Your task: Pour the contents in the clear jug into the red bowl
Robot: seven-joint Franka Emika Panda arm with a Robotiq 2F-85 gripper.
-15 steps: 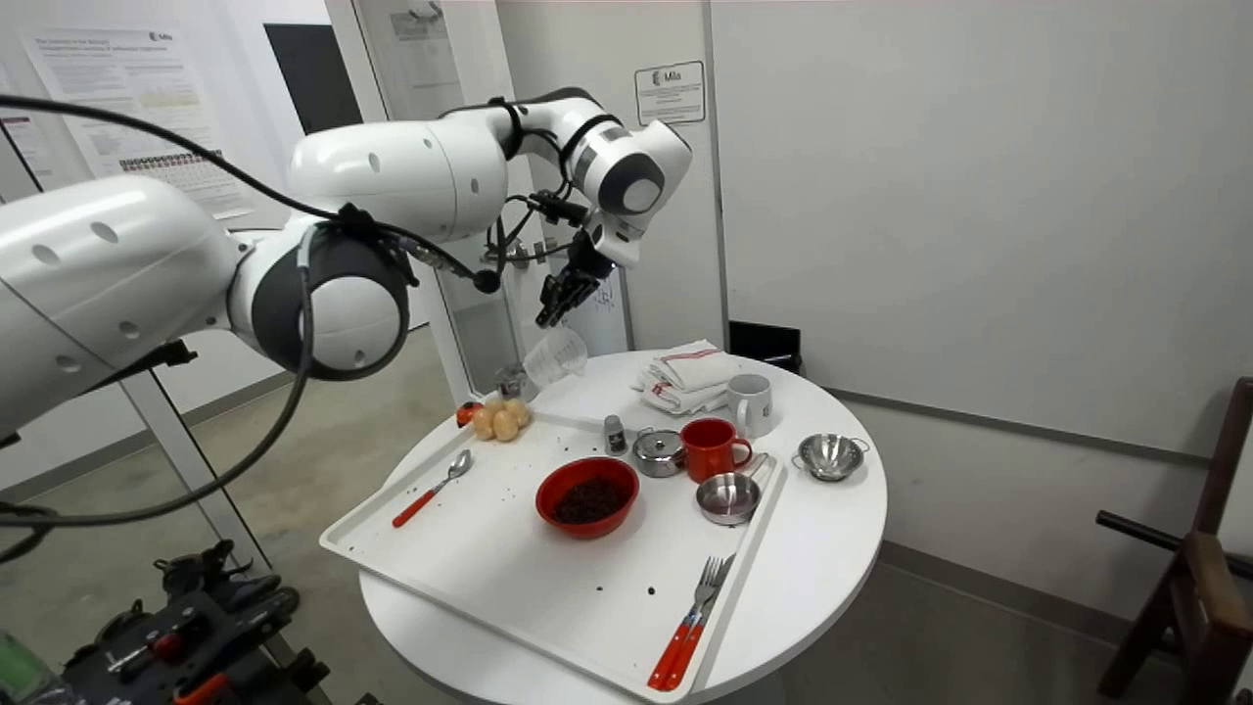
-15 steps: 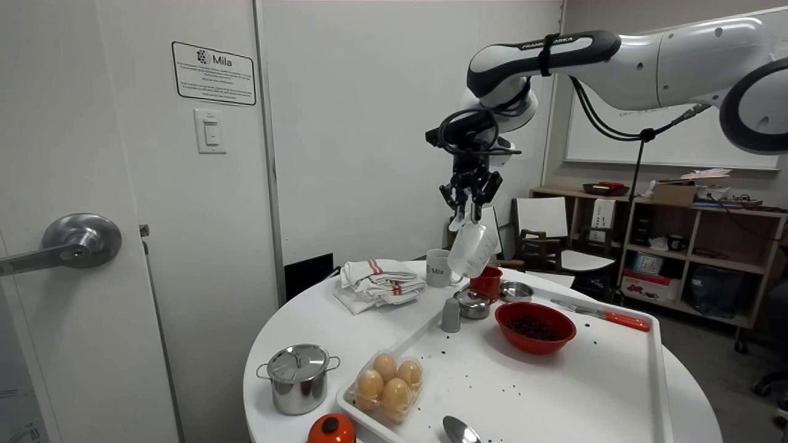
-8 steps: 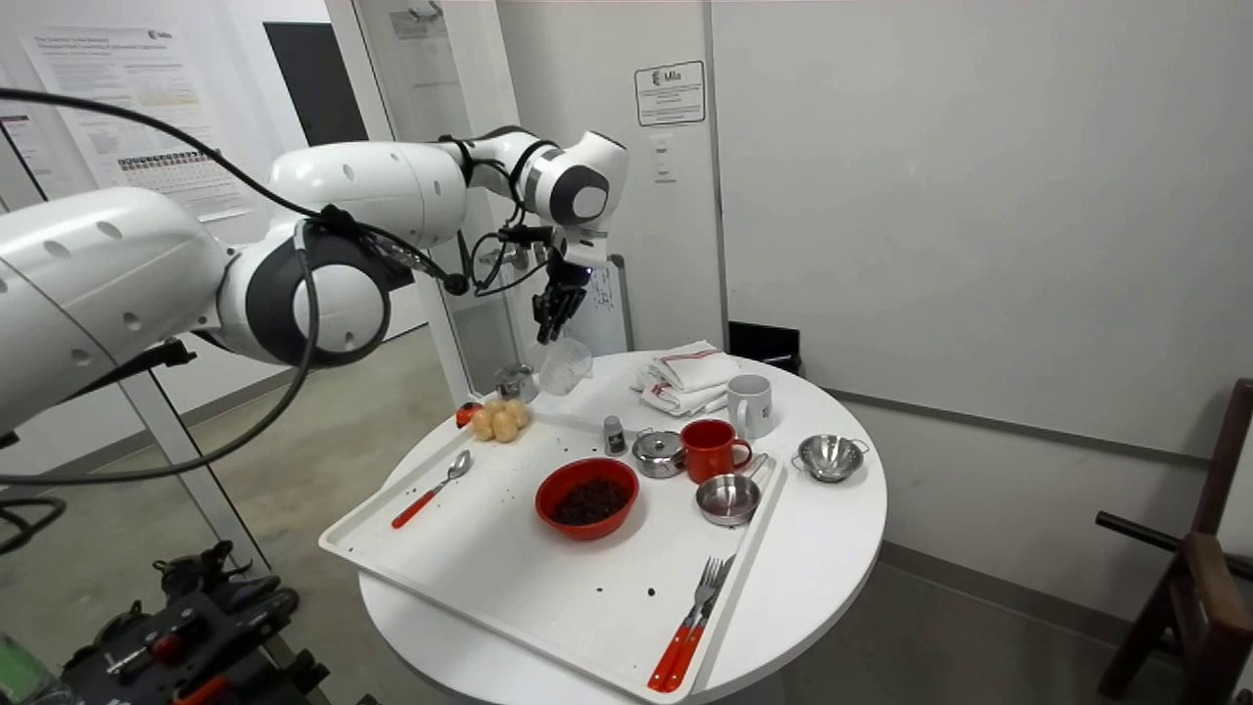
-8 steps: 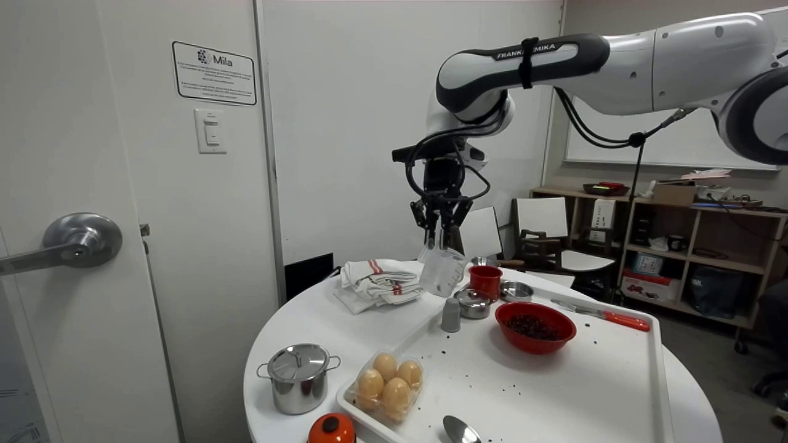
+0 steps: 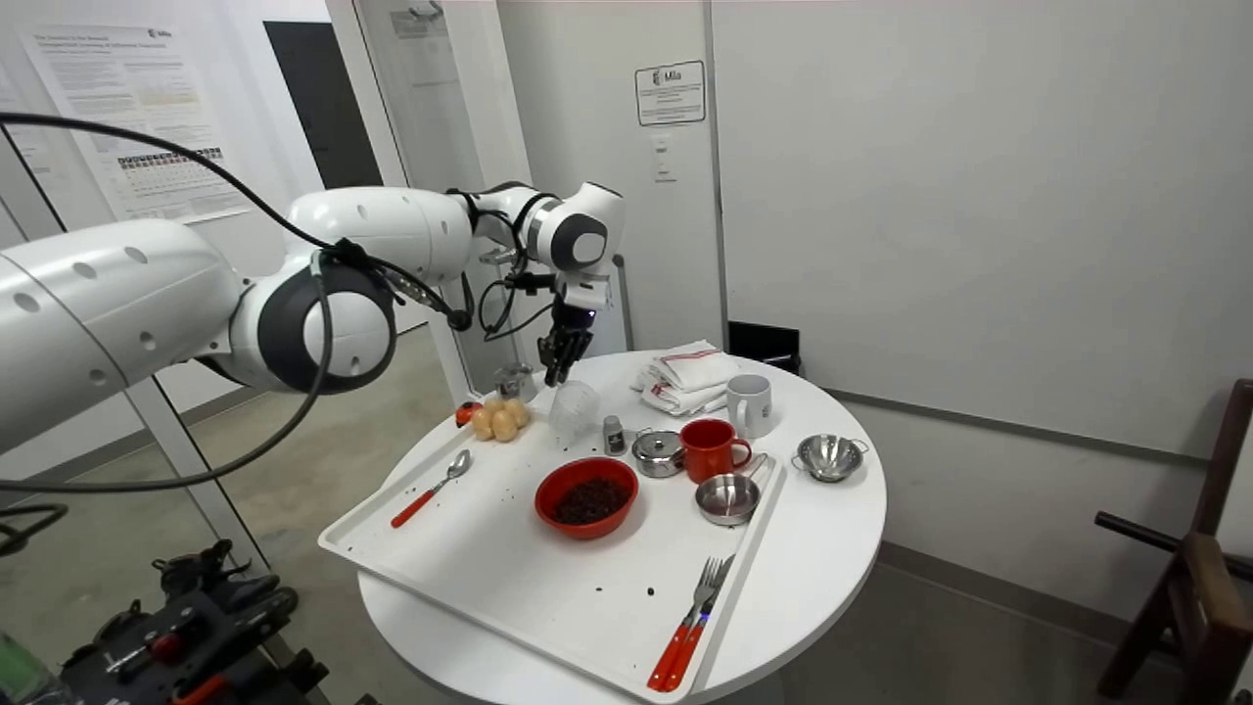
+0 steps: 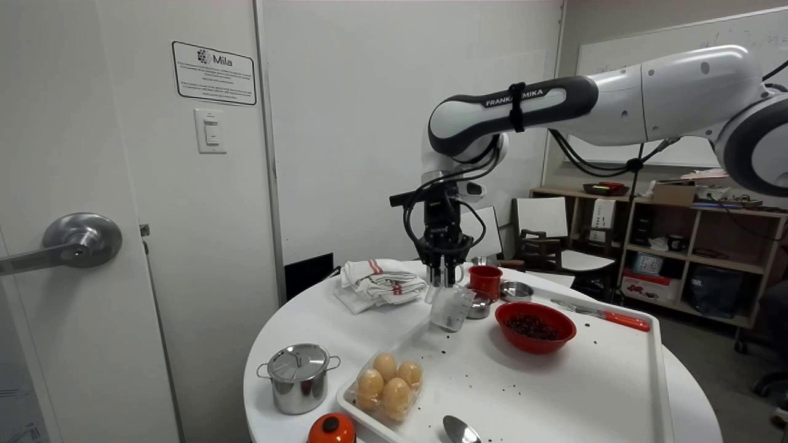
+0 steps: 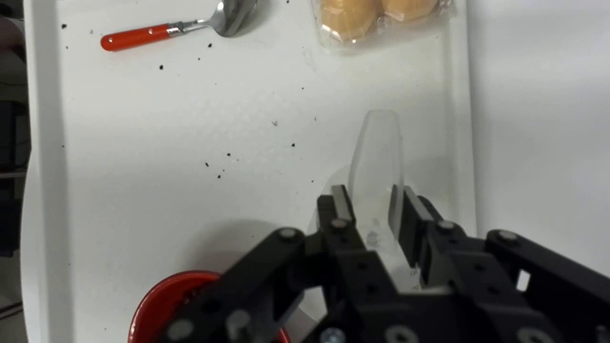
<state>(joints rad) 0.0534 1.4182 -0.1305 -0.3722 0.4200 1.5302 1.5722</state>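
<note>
1. The clear jug (image 5: 574, 413) is being held low over the tray (image 5: 489, 568) on the counter (image 5: 827, 539), seemingly tilted, near the red bowl (image 5: 585, 532) but apart from it; in an exterior view it is being seen beyond the bowl. Which way its mouth is facing and whether its base is touching the tray are not being shown clearly.

2. The end effector (image 7: 371, 202) is being seen narrowed onto the jug's handle (image 7: 379, 138), with one finger being pressed to each side. The jug's weight is probably being borne there.

3. Dark bits (image 6: 534, 327) are being contained in the red bowl, and a few are being seen strewn on the tray, apart from the red bowl. No heap is being made out in the jug, so pouring is being judged finished, with setting down as the likely step.

4. The jug is being judged light and stiff, probably thin plastic, with slick walls. The handle is being favoured as the hold, since the round body would likely be slipping between flat fingers.

5. With the hold being placed at one side of the body, a swing about the handle is being expected; a moderate squeeze and an upright turn before release are being called for.

6. Just beside the jug, beyond the red bowl, a grey shaker (image 5: 614, 438) is being shown; a knock against it is being reckoned the main risk.
</note>
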